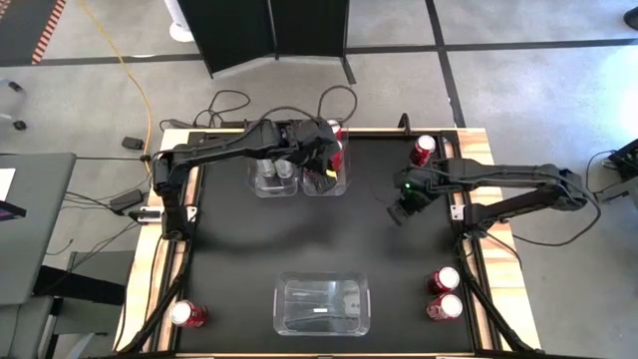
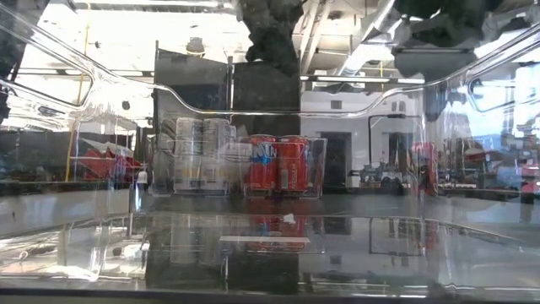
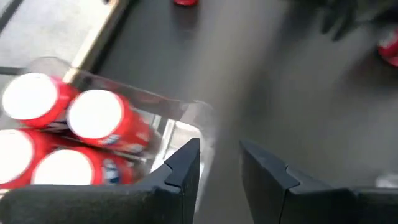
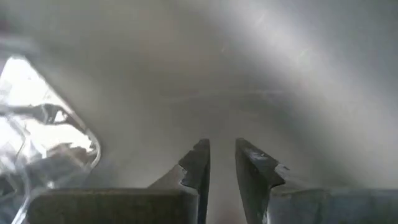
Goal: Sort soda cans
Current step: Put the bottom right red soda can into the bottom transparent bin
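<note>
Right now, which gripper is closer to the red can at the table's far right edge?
Right. The right gripper hovers just in front of that red can; the left gripper is farther off, over the bin of red cans.

The left arm reaches from its base at the table's [image 1: 249,249] left edge across to the far middle, its left gripper [image 3: 219,163] hanging there with the two dark fingers [image 3: 184,167] a narrow gap apart and nothing between them. The right arm folds in from the table's right edge, its right gripper [image 4: 222,163] low over the right-centre, fingers likewise slightly parted and empty.
</note>
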You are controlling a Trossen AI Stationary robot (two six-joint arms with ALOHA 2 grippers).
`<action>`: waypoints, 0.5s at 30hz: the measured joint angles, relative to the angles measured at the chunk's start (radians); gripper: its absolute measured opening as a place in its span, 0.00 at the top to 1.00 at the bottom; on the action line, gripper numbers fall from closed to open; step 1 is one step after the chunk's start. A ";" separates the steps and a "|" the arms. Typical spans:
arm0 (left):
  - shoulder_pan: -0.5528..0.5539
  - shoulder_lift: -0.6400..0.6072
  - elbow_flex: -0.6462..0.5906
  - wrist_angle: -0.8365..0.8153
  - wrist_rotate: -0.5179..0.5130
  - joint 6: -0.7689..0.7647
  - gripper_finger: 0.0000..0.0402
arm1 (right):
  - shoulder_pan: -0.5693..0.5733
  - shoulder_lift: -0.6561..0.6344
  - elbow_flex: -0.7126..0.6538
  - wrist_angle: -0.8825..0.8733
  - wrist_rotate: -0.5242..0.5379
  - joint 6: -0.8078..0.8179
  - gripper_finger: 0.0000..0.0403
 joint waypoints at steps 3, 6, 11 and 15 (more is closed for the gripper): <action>-0.047 -0.018 0.000 -0.015 -0.013 -0.007 0.74 | 0.053 -0.017 0.002 -0.012 0.000 0.039 0.70; -0.090 -0.048 0.000 -0.063 -0.062 0.008 0.74 | 0.094 -0.035 0.021 -0.021 0.003 0.101 0.61; -0.162 -0.113 0.000 -0.211 -0.120 -0.032 0.74 | 0.122 -0.052 0.075 -0.046 0.010 0.241 0.44; -0.238 -0.181 -0.025 -0.294 -0.199 -0.092 0.74 | 0.147 -0.057 0.112 -0.142 0.012 0.365 0.37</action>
